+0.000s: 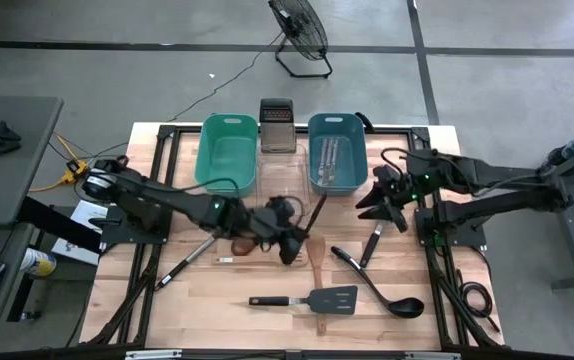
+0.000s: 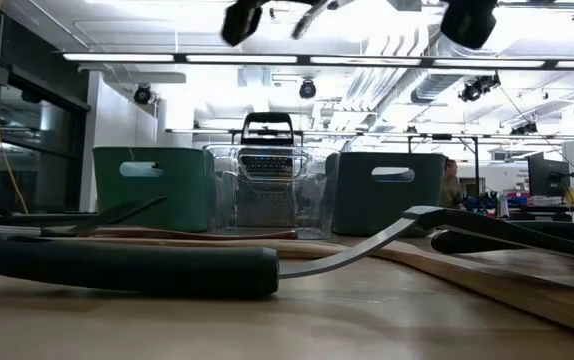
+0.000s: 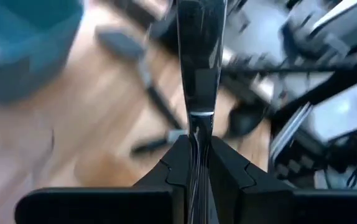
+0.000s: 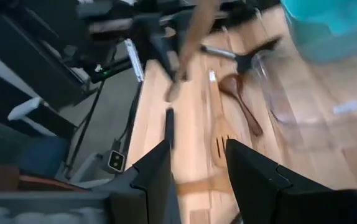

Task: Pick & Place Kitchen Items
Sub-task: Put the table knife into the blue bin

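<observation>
My left gripper [image 1: 292,238] is over the table's middle, shut on a long silver metal utensil [image 1: 315,214] that points toward the far right. The left wrist view shows it as a shiny flat strip [image 3: 198,62] running out past the fingers. My right gripper [image 1: 377,207] hangs open near the blue tub [image 1: 334,150], with nothing between its fingers [image 4: 160,168]. On the table lie a wooden slotted spatula [image 1: 317,258], a wooden spoon [image 1: 242,246], a black turner [image 1: 312,299], a black ladle [image 1: 382,290] and a black-handled utensil [image 1: 372,240]. My left gripper pinches one end of the metal utensil's flat strip [image 3: 196,127] between its two fingers. The strip runs on in line with the fingers, out past their tips. It is lifted clear of the table and slants toward the far right.
At the far edge stand a teal tub [image 1: 229,150], a clear tub [image 1: 282,178] and the blue tub, which holds utensils. The steel grater [image 1: 277,125] stands behind them. A black-handled utensil with a silver shaft [image 1: 187,265] lies at the left. Bare wood shows along the near edge.
</observation>
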Controlling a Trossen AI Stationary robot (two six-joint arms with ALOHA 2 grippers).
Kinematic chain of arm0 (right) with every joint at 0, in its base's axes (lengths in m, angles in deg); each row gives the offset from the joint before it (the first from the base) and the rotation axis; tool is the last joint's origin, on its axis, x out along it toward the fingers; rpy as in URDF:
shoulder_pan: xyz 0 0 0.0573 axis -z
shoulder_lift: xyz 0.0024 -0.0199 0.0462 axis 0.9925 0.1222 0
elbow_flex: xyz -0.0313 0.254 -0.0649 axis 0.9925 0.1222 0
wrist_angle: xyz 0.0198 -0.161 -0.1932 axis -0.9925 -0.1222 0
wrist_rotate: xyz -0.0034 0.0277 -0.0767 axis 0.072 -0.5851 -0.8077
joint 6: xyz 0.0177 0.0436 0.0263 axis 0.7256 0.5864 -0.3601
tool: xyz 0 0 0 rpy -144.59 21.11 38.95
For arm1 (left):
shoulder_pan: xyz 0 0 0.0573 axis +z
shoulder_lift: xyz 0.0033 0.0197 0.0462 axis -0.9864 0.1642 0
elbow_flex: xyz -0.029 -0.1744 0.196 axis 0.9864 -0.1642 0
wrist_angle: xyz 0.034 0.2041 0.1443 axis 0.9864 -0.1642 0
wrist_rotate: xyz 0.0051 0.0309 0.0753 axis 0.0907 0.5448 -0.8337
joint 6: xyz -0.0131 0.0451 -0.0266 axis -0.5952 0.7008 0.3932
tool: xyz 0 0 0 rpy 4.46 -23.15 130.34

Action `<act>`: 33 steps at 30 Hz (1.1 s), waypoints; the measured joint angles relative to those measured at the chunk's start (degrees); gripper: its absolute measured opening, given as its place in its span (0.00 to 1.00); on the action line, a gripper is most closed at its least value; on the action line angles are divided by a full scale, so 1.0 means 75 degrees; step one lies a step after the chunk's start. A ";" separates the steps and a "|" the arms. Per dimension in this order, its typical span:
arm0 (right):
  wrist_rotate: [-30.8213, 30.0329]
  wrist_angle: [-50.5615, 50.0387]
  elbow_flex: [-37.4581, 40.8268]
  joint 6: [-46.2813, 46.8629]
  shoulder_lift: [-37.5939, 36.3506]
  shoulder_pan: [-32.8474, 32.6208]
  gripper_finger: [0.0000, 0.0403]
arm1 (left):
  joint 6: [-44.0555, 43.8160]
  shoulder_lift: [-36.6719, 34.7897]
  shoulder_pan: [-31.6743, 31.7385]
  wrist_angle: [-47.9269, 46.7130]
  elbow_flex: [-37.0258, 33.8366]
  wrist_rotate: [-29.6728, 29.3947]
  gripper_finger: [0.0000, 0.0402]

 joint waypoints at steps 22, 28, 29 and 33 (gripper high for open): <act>-0.2734 0.3113 0.0000 -0.0013 0.1620 -0.0680 0.66 | 0.3002 -0.0084 0.1262 0.0570 0.1256 -0.0198 0.08; -0.3171 0.3843 -0.0005 -0.0027 0.2233 -0.0675 0.71 | 0.3056 -0.0075 0.1391 0.0548 0.1256 -0.0125 0.08; -0.3147 0.4051 -0.0005 -0.0053 0.2345 -0.0675 0.71 | 0.3056 -0.0075 0.1393 0.0534 0.1256 -0.0089 0.08; -0.3213 0.4775 -0.0005 -0.0080 0.2770 -0.0674 0.69 | 0.3058 -0.0075 0.1393 0.0527 0.1256 0.0003 0.08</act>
